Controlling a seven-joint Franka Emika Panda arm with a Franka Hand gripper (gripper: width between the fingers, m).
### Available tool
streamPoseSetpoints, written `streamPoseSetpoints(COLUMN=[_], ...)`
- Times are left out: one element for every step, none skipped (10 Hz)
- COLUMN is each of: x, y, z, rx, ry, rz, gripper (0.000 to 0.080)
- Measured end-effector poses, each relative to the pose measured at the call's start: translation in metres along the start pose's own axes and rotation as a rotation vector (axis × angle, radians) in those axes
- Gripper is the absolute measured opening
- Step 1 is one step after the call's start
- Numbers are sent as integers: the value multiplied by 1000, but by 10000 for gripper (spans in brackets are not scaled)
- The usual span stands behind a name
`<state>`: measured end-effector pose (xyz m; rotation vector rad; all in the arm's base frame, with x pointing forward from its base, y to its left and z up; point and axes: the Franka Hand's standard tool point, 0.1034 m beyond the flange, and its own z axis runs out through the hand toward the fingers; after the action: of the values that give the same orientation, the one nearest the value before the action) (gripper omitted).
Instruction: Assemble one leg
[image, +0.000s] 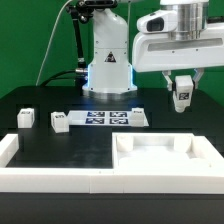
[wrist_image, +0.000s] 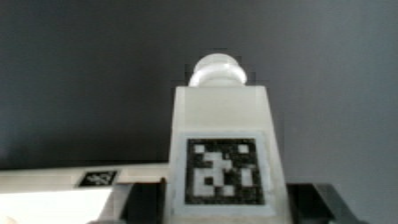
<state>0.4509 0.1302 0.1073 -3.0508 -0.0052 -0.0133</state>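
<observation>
The gripper (image: 182, 90) is clamping one leg (image: 181, 98) aloft; three more legs (image: 27, 118) (image: 60, 121) are standing beside the marker board (image: 105, 119), one slab (image: 165, 152) lying at the worktop's (image: 70, 150) front corner.

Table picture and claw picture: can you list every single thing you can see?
leg: 1, white with a black-and-white tag, held in the air at the exterior view's right
small blocks: 3, white, standing on the table two at the exterior view's left, one at the marker board's right end
marker board: 1, white with black tags, flat in the middle, in front of the arm's base
recessed slab: 1, white, front, at the exterior view's right
wall: 1, white, along the table's front edge
table: 1, black, under everything
arm: 1, white, base at the back middle
claw: 1, white and grey, shut on the leg
</observation>
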Motion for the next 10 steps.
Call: streamPoseSetpoints(x=[10, 16, 31, 43, 49, 46, 46, 47, 49, 63], y=[5, 15, 17, 16, 14, 14, 14, 14, 14, 16], z=[-2, -6, -14, -21, -25, -23, -22, -23, -22, -22], rx=[-15, -25, -26, -25, -22, -23, -23, -22, -22, -19], ry=[86, 64, 73, 80, 89, 86, 85, 97, 101, 150], rz=[-68, -110, -125, -137, -140, -140, -140, -140, -145, -176], gripper=[291, 291, 291, 291, 291, 291, 291, 291, 291, 291])
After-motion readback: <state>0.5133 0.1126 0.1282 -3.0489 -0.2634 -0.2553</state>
